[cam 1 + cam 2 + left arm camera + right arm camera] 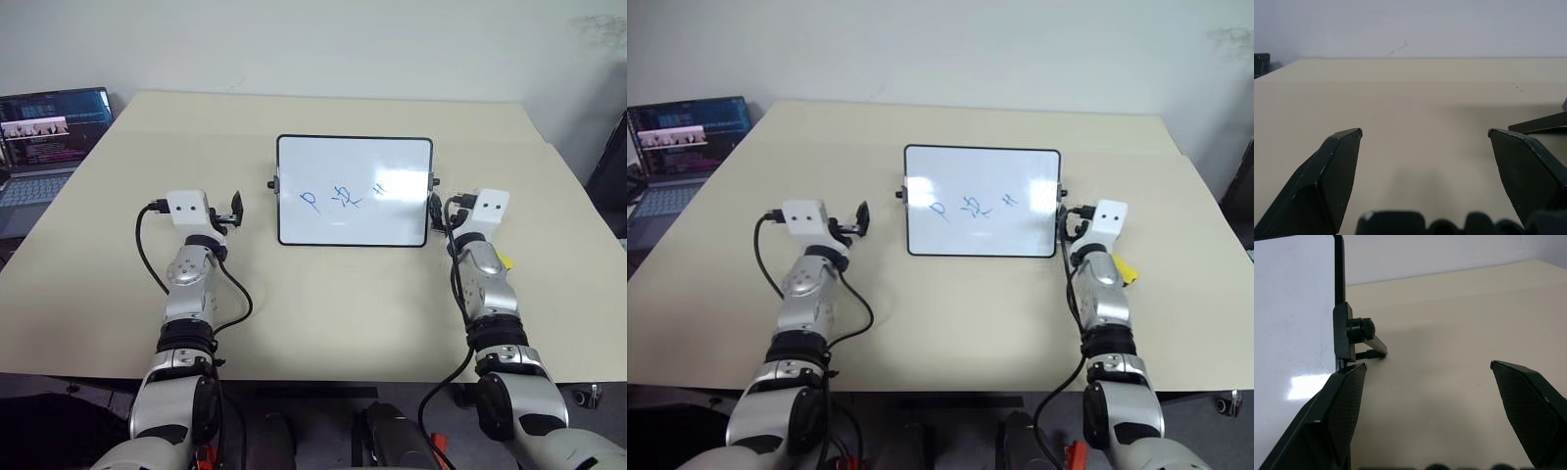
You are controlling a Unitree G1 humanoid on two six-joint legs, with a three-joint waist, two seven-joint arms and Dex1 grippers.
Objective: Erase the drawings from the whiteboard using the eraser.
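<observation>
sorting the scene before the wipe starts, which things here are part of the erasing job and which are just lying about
Part of the job:
- whiteboard, standing mid-table
- drawings, three blue scribbles, still on it
- eraser, yellow, beside the right arm
- left claw and right claw, both open, holding nothing

Just lying about:
- laptop, off the table's left edge

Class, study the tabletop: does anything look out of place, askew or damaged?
Nothing is spilled or broken. The whiteboard stands propped upright with three blue drawings intact. One oddity: the yellow eraser lies half hidden behind the right arm, near the table's right edge.
</observation>
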